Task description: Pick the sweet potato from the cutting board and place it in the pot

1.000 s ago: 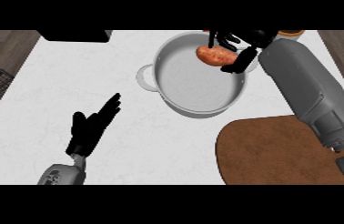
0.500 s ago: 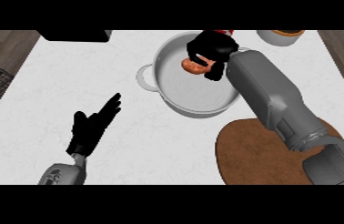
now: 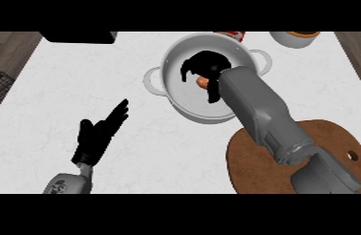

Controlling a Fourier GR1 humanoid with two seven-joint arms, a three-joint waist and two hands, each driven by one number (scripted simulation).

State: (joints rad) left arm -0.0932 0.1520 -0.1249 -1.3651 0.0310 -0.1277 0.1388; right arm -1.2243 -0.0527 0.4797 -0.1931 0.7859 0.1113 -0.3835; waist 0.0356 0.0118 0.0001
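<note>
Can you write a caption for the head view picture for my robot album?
Right hand lowers the sweet potato into the pot; left hand rests open.

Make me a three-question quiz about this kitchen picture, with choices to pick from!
1. Where is the sweet potato?
A. on the cutting board
B. inside the pot
C. on the bare counter

2. What colour is the cutting board?
A. brown
B. blue
C. green

3. How is the left hand?
A. holding a spoon
B. inside the pot
C. open, holding nothing

Answers: 1 B, its orange shows under the right hand within the pot rim. 2 A, the round board is brown. 3 C, its fingers are straight above the counter.
</note>
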